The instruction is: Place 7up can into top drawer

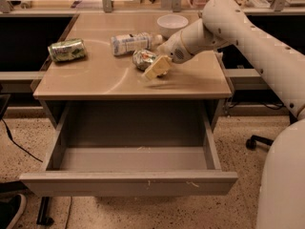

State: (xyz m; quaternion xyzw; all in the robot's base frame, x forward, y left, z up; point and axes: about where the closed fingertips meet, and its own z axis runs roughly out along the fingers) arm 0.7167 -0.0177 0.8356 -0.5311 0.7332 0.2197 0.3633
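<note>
Pincer (pixel 156 70) at 7up can (pixel 142 58), on its side

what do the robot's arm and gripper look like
The arm is thick, smooth and cream-white, built of rounded tube sections with a faint dotted pattern, narrowing to a round wrist joint with a grey disc on its side. No loose cables or lettering show. The gripper, over the table beside the silvery can, is a paler yellowish cream.
</note>
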